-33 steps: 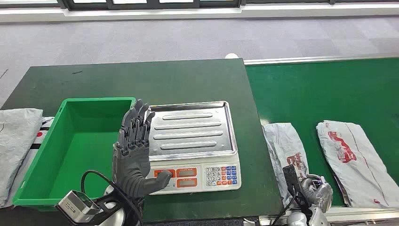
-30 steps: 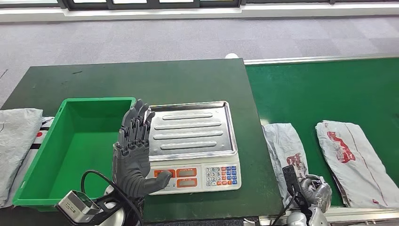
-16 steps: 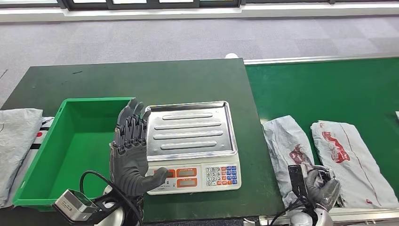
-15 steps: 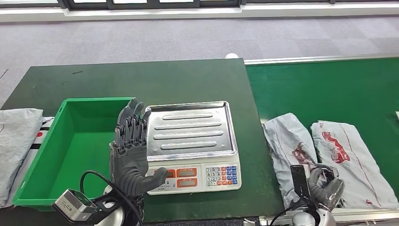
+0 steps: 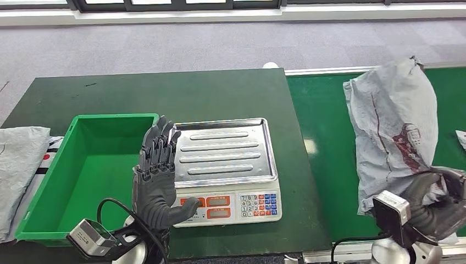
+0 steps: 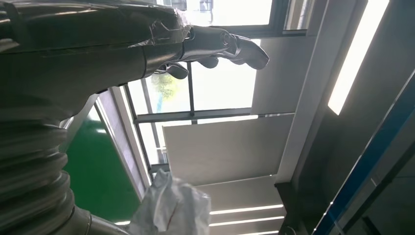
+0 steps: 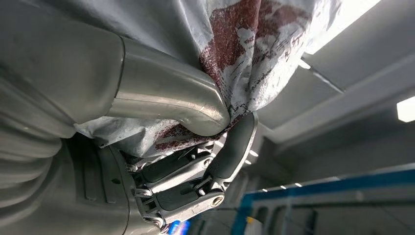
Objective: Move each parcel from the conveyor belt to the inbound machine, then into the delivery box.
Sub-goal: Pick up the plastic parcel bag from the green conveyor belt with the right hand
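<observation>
My right hand [image 5: 437,208] grips the bottom of a grey parcel [image 5: 393,118] with red print and holds it up above the green conveyor belt [image 5: 329,132]. In the right wrist view the thumb [image 7: 164,100] and fingers [image 7: 208,171] pinch the crumpled parcel [image 7: 254,54]. My left hand [image 5: 156,176] stands upright and open between the green delivery box [image 5: 33,217] and the scale. Its fingers [image 6: 220,41] are spread with nothing in them. The scale's steel tray [image 5: 225,151] is bare. The box holds nothing.
Grey parcels [image 5: 16,159] lie on the dark green table [image 5: 181,93] to the left of the box. The edge of another parcel [image 5: 460,137] shows on the belt at the far right. A metal rail [image 5: 329,70] borders the belt's far side.
My right hand has closed on a parcel and lifted it off the belt, so it now hangs upright. The left hand has barely moved.
</observation>
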### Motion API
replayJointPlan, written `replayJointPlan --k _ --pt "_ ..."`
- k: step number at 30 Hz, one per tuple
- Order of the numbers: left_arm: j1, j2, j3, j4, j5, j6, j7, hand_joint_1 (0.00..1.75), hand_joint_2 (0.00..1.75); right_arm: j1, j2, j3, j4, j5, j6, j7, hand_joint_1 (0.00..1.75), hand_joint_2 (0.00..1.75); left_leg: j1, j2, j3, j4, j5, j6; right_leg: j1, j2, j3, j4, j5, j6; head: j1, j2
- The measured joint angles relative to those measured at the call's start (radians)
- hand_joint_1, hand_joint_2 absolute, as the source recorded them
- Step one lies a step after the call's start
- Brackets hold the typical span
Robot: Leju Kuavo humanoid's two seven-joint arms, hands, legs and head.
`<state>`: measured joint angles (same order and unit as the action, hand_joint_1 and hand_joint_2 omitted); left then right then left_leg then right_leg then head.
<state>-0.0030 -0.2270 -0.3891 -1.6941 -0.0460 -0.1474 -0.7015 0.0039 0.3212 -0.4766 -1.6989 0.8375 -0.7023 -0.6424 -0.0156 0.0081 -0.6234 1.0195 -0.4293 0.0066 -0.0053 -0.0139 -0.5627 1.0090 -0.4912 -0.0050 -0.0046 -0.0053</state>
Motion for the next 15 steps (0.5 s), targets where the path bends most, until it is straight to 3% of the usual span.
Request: replayJointPlan --k 8,15 --pt "-0.008 -0.002 0.002 0.021 0.013 -0.031 0.0 0.0 1.75 -0.023 -0.001 0.158 -0.012 0.008 0.002 -0.052 1.75 1.75 0.0 0.0 0.0 0.0 0.0 0.0 0.0 0.0 0.0 0.0 0.0 0.0 0.0 0.0" --pt "-0.014 -0.003 0.002 0.037 0.012 -0.03 0.0 0.0 1.75 -0.084 -0.002 0.422 0.153 0.113 0.003 0.04 1.75 1.75 0.001 0.001 0.0 0.0 0.001 -0.001 0.001 0.001 0.0 0.0 0.0 0.0 0.0 0.0"
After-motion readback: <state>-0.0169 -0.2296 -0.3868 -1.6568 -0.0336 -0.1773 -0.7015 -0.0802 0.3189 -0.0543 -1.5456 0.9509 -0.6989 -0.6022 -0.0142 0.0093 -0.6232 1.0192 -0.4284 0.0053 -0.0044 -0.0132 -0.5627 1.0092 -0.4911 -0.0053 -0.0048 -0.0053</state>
